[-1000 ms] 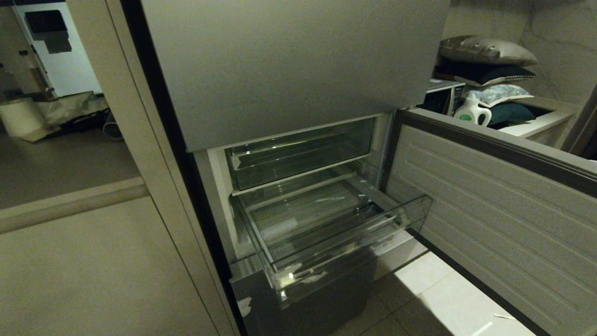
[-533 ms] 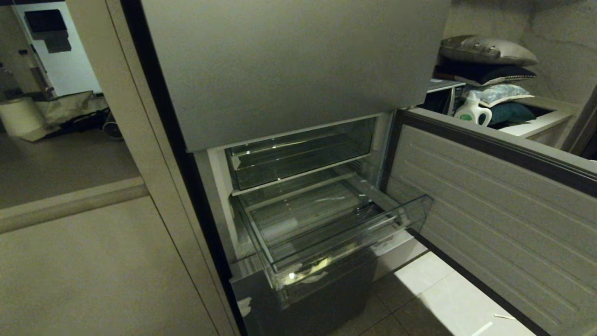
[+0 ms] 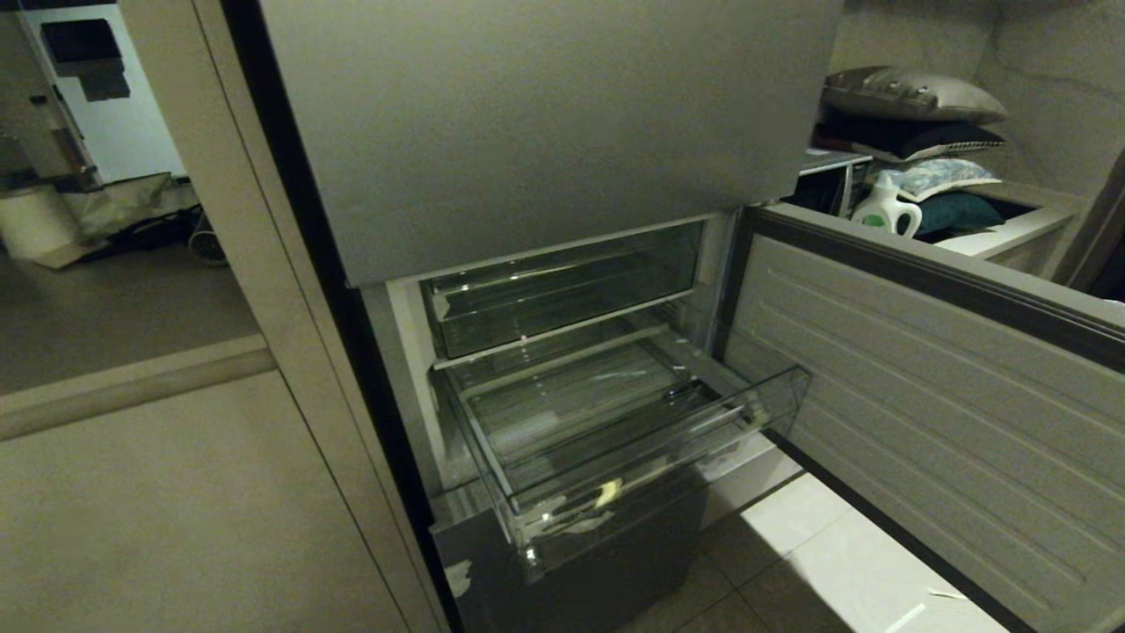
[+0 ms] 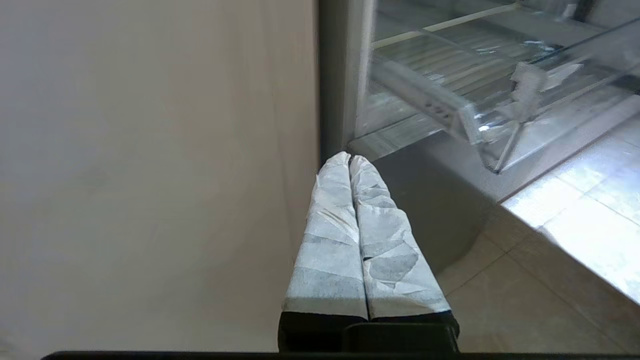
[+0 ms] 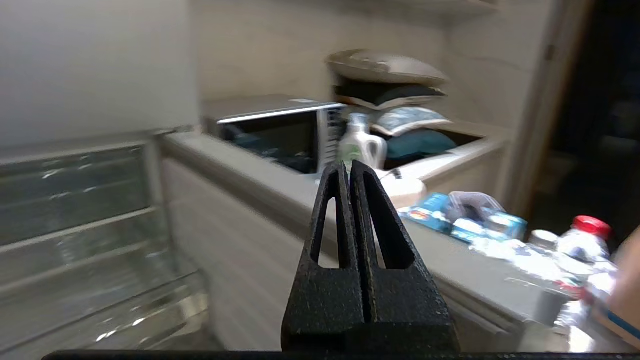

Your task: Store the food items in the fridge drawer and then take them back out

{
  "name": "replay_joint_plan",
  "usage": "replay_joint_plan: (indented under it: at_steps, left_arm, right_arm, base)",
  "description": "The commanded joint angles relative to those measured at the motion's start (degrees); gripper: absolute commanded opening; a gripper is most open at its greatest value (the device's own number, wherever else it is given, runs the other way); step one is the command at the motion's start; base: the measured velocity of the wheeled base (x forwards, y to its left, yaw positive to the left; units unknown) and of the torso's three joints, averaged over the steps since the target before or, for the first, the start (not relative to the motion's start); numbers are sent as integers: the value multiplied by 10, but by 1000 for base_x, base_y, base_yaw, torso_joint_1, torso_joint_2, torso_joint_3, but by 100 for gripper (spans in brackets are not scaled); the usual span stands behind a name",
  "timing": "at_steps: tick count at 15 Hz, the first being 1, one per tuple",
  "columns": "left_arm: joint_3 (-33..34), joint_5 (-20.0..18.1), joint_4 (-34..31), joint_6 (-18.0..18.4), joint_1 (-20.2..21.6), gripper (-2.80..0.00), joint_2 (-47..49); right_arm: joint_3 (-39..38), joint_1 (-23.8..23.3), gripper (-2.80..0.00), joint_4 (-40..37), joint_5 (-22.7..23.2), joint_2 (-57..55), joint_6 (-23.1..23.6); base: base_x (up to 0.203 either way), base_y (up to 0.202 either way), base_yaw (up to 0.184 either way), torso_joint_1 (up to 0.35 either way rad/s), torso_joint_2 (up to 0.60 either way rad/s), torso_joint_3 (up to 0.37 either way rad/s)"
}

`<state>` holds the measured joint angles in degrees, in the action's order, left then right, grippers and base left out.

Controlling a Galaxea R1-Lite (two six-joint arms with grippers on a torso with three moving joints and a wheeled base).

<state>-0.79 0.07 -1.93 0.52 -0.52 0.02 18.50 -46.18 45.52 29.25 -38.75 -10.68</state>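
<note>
The fridge drawer [image 3: 615, 440] sits pulled out and empty at about 6 o'clock below the grey door [image 3: 545, 123]. No food items in sight, so how they'd handle is anyone's guess. Clear plastic looks light but brittle; I'd grab its front lip. Left gripper [image 4: 349, 161] and right gripper [image 5: 349, 167] both have fingers pressed together, holding nothing.

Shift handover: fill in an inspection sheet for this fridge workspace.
Surface: pale floor tiles below the open fridge door.
Job's things: fridge drawer pulled out, empty; food items not seen.
Clutter: water bottles and packets on the counter; detergent bottle; stacked pillows.
Grippers: left gripper fingers together beside the cabinet panel; right gripper fingers together, empty, facing the counter.
Cables: nothing seen.
Surroundings: microwave; beige cabinet panel.
</note>
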Motion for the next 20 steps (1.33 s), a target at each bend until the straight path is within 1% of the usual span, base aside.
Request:
replay_joint_plan:
  at_steps: [1,3,6,9,12,13,16,17,20]
  left_arm:
    - [0,0,0,0,0,-280,0]
    - [0,0,0,0,0,-280,0]
    - [0,0,0,0,0,-280,0]
    - [0,0,0,0,0,-280,0]
    - [0,0,0,0,0,-280,0]
    - [0,0,0,0,0,-280,0]
    - [0,0,0,0,0,-280,0]
    - [0,0,0,0,0,-280,0]
    - [0,0,0,0,0,-280,0]
  right_arm:
    - [-28,39,-280,3,1,11,27]
    - [-62,58,-280,4,0,11,37]
    - [-117,77,-280,4,1,7,58]
    - [-166,78,-280,4,0,-6,61]
    - [-198,78,-280,3,0,-13,67]
    - [-202,78,-280,-5,-1,-26,84]
    - [-203,78,-280,-66,-2,-82,169]
    - [-203,78,-280,-78,-3,-112,184]
    - [-202,77,-280,-90,-11,-216,200]
  base:
    - [4,-5,85,1,2,2]
    - [4,-6,152,2,4,3]
    - [0,-7,176,1,2,0]
    - [1,-8,178,2,0,3]
    - [1,-9,176,3,5,1]
    - [0,-9,172,2,9,2]
    - [2,-7,120,3,0,0]
    - [0,0,0,0,0,0]
    - [0,0,0,0,0,0]
